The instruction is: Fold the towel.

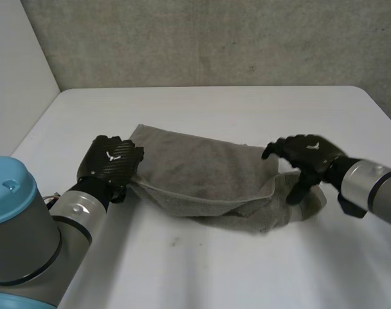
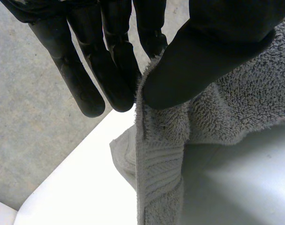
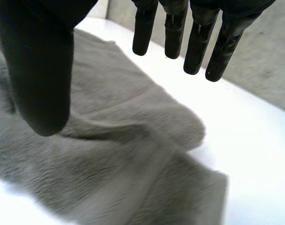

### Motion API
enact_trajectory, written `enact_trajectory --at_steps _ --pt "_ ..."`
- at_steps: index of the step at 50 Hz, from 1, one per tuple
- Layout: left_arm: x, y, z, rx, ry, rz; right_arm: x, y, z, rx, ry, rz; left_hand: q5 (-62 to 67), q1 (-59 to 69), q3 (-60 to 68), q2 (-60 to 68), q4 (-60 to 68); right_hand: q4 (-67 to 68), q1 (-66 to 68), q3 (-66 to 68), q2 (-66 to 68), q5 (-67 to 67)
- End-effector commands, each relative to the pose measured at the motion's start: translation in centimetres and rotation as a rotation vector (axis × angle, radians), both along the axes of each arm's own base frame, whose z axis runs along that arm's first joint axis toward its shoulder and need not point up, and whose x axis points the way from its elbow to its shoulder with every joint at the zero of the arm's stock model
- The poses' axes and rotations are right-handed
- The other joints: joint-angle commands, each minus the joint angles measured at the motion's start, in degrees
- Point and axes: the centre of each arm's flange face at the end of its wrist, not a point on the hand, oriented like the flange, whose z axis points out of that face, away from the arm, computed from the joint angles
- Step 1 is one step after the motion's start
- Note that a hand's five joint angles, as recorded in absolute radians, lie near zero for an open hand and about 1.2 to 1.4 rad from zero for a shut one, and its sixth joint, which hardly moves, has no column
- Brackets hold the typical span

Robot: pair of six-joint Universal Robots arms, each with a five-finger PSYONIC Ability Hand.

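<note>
Two black hands of mine sit at opposite ends of a grey towel (image 1: 202, 177), which lies crumpled and partly doubled over in the middle of the white worktop (image 1: 215, 270).

My left hand (image 1: 110, 161) is at the towel's 9 o'clock end. From that wrist, its fingers (image 2: 86, 84) are bent towards the thumb, with gaps between them. The thumb (image 2: 203, 51) squeezes the towel's hemmed edge against them, and the hem runs from this pinch down toward the worktop.

My right hand (image 1: 305, 154) is at the towel's 3 o'clock end. From that wrist, its fingers (image 3: 198, 47) are straight and slightly spread, with the thumb (image 3: 39, 79) held well apart from them, and they grip nothing. The towel lies below the palm. I cannot tell whether the thumb tip touches the cloth.

A lower layer of towel sticks out from under the upper fold at about 4 o'clock, beside my right hand. A grey wall (image 1: 215, 38) stands at 12 o'clock beyond the worktop's far edge.
</note>
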Motion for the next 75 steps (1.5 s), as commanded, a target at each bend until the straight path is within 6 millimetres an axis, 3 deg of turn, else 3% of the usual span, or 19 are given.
enact_trajectory --at_steps 1,14,28,36,40,44,48,50,52,53,54,55,56,57,58,60,63,70,75 --pt "0.2 0.3 -0.4 0.012 -0.006 0.000 -1.1 -2.5 2.3 -0.092 0.004 -0.036 10.8 11.7 10.3 10.2 10.3 1.9 -0.4 1.8 1.7 1.8" --pt "0.4 0.5 -0.8 0.023 -0.013 0.003 0.0 -6.1 -2.1 0.020 0.135 0.054 10.8 11.7 10.3 10.2 10.3 3.2 1.0 3.2 3.0 3.1" --pt "0.8 0.0 -0.7 0.022 -0.010 0.025 1.5 -5.8 -5.9 0.072 0.157 0.143 10.8 11.7 10.3 10.2 10.3 15.7 13.4 15.6 15.5 15.6" --pt "1.1 -0.4 -0.7 0.021 -0.009 0.039 1.9 -5.3 -6.6 0.103 0.115 0.198 10.8 11.7 10.3 10.2 10.3 32.5 30.2 32.4 32.3 32.4" --pt "1.1 -0.4 -0.7 0.020 -0.008 0.037 1.9 -5.2 -6.5 0.100 0.111 0.202 10.8 11.7 10.3 10.2 10.3 60.1 57.8 60.0 59.9 60.0" --pt "1.3 -0.9 -0.5 0.011 -0.005 0.049 1.7 -5.4 -5.9 0.087 0.107 0.191 10.8 11.7 10.3 10.2 10.3 60.2 57.9 60.1 60.0 60.1" --pt "1.6 -1.6 0.2 -0.013 0.002 0.067 0.8 -5.9 -2.2 -0.006 0.097 0.159 10.8 11.7 10.3 10.2 10.3 60.2 57.9 60.1 60.0 60.1" --pt "1.5 -2.2 2.9 -0.094 0.037 0.074 0.3 -6.0 -0.4 -0.054 0.094 0.142 10.8 11.7 10.3 10.2 10.3 60.2 57.9 60.1 60.0 60.1" --pt "1.5 -2.5 4.8 -0.148 0.065 0.077 -0.2 -5.7 4.0 -0.180 0.092 0.119 10.8 11.7 10.3 10.2 10.3 60.2 57.9 60.1 60.0 60.1" --pt "1.5 -2.5 4.8 -0.149 0.065 0.077 -0.2 -5.6 4.0 -0.181 0.092 0.119 10.8 11.7 10.3 10.2 10.3 60.2 57.9 60.1 60.0 60.1" --pt "1.6 -2.7 6.9 -0.207 0.092 0.082 -0.4 -5.1 6.6 -0.251 0.087 0.104 10.8 11.7 10.3 10.2 10.3 60.2 57.9 60.1 60.0 60.1" --pt "1.8 -2.9 9.3 -0.273 0.124 0.090 -0.4 -5.1 6.6 -0.251 0.087 0.104 10.8 11.7 10.3 10.2 10.3 60.2 57.9 60.1 60.0 60.1" --pt "1.8 -2.9 9.3 -0.274 0.124 0.090 -0.8 -4.4 9.4 -0.324 0.076 0.086 10.8 11.7 10.3 10.2 10.3 60.2 57.9 60.1 60.0 60.1" --pt "2.2 -3.0 12.0 -0.348 0.159 0.103 -1.1 -3.5 12.1 -0.393 0.059 0.069 10.8 11.7 10.3 10.2 10.3 60.2 57.9 60.1 60.0 60.1" --pt "2.7 -2.9 14.9 -0.421 0.192 0.115 -1.1 -3.5 12.1 -0.394 0.058 0.069 10.8 11.7 10.3 10.2 10.3 60.2 57.9 60.1 60.0 60.1" --pt "3.1 -2.6 17.1 -0.470 0.213 0.124 -1.7 -1.4 17.2 -0.513 0.020 0.035 10.8 11.7 10.3 10.2 10.3 60.2 57.9 60.1 60.0 60.1" --pt "3.7 -2.0 21.0 -0.526 0.236 0.130 -2.6 0.5 20.7 -0.585 0.005 0.004 10.8 11.7 10.3 10.2 10.3 60.2 57.9 60.1 60.0 60.1" --pt "3.4 -0.6 23.5 -0.446 0.195 0.056 -4.9 1.4 22.9 -0.595 0.034 -0.074 10.8 11.7 10.3 10.2 10.3 60.2 57.9 60.1 60.0 60.1" --pt "1.9 -3.6 18.9 -0.252 0.111 0.026 -4.4 1.3 21.0 -0.497 0.061 -0.050 10.8 11.7 10.3 10.2 10.3 60.2 57.9 60.1 60.0 60.1"
